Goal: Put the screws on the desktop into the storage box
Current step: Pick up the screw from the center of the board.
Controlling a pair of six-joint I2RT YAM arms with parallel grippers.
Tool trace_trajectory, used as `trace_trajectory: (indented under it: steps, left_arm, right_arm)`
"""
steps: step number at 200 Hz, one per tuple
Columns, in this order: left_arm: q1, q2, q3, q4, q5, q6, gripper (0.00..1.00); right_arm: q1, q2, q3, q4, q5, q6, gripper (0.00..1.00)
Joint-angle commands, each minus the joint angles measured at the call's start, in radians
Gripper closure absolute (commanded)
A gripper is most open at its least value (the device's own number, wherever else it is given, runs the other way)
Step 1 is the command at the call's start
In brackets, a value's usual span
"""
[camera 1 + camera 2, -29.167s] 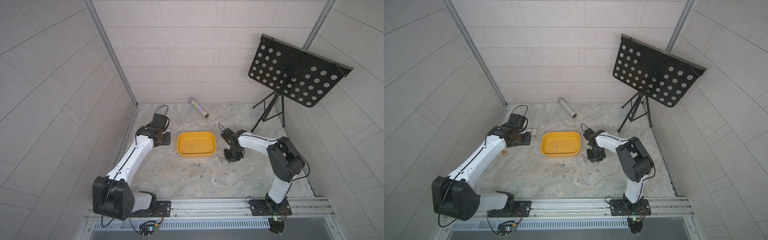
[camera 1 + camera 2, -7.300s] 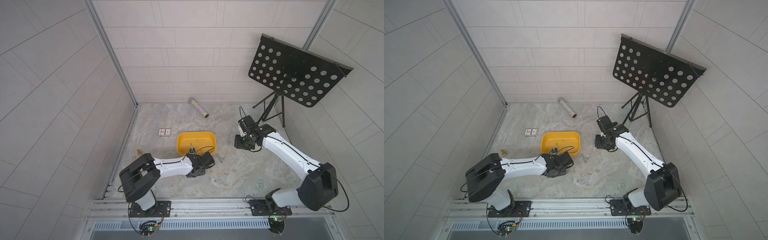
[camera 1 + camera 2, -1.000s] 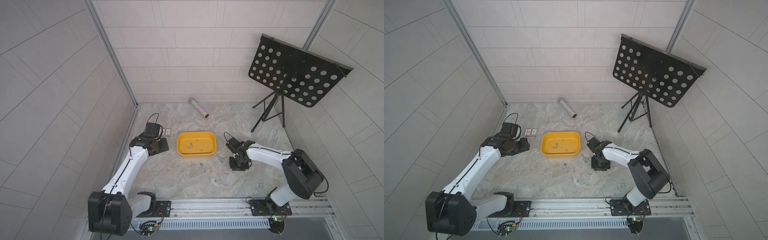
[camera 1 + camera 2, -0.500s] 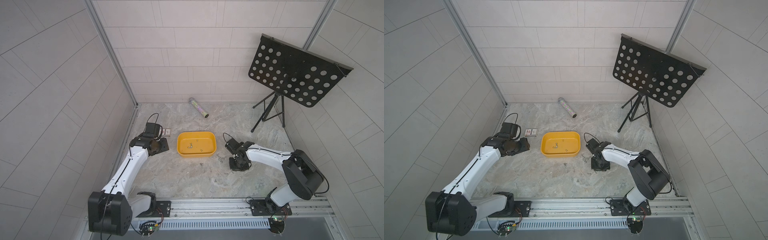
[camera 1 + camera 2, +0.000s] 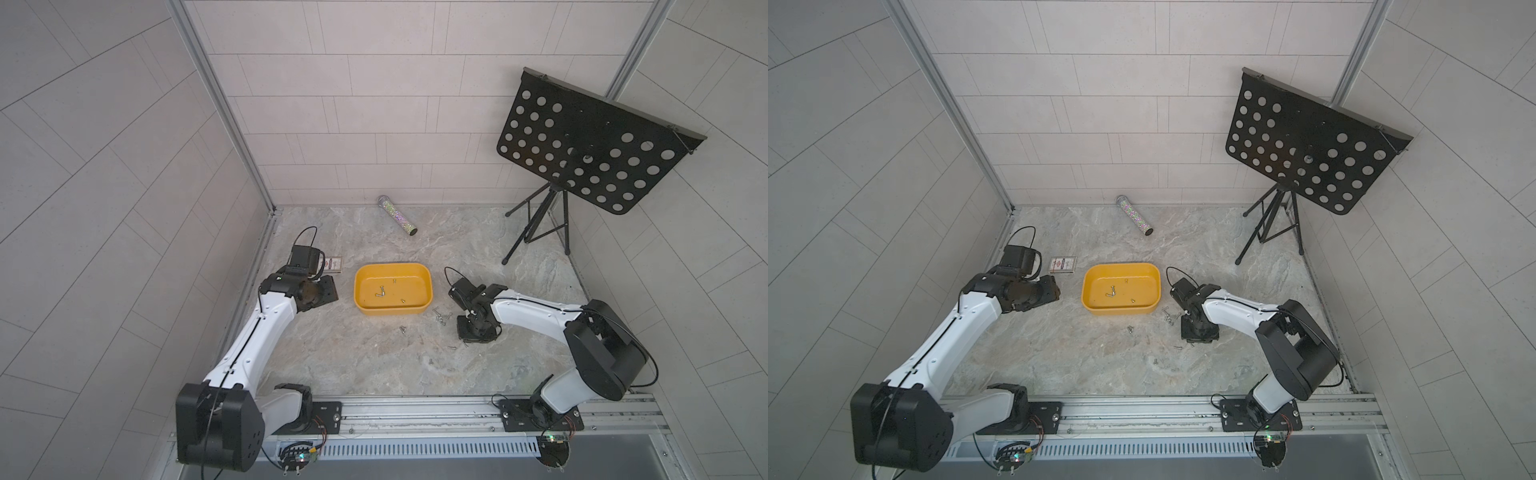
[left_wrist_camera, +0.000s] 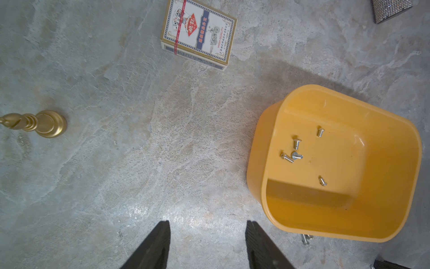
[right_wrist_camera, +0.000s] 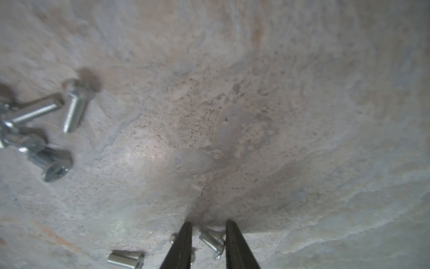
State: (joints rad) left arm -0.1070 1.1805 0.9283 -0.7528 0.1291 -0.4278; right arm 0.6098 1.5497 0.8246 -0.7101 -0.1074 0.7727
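1. Grey-beige marbled desktop [image 5: 365, 365] carries the shallow yellow plastic storage box [image 5: 390, 310], frame centre.
2. Tiny silver screws [image 5: 440, 318] lie right of it, some inside.
3. Left gripper [image 6: 207, 233] gapes, empty.
4. Right gripper [image 7: 208, 229], narrowly parted, straddles one of them.

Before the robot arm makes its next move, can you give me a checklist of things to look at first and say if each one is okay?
1. A screw sits between the jaws of the right gripper: ok, lying on the desktop.
2. Jaws shut on it: not ok, a gap shows beside it.
3. Storage box open and close by: ok, five screws inside.
4. Left gripper out of the way: ok, open and empty, on the box's other side.
5. Nothing else in the pinch: cannot tell, a small bit lies right by one finger.
6. Desktop cleared: not ok, loose screws lie beside the box.
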Motion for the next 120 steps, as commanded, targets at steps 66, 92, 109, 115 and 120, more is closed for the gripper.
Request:
trace_trajectory:
  steps: [66, 92, 109, 115, 120]
  left_arm:
    - [0.007, 0.001, -0.009, -0.006, -0.002, 0.014, 0.41]
    - [0.006, 0.0, -0.009, -0.006, -0.003, 0.014, 0.41]
    - [0.007, 0.001, -0.009, -0.006, -0.003, 0.014, 0.41]
    - [0.007, 0.002, -0.009, -0.006, -0.004, 0.013, 0.41]
    - [0.007, 0.001, -0.009, -0.006, -0.004, 0.014, 0.41]
  right_arm:
    - [0.024, 0.022, -0.044, -0.016, -0.031, 0.013, 0.8]
    - [0.028, 0.026, -0.044, -0.014, -0.034, 0.013, 0.81]
    - [0.031, 0.03, -0.045, -0.011, -0.035, 0.013, 0.83]
    - [0.031, 0.031, -0.045, -0.01, -0.037, 0.013, 0.83]
    - [0.032, 0.034, -0.044, -0.009, -0.039, 0.013, 0.84]
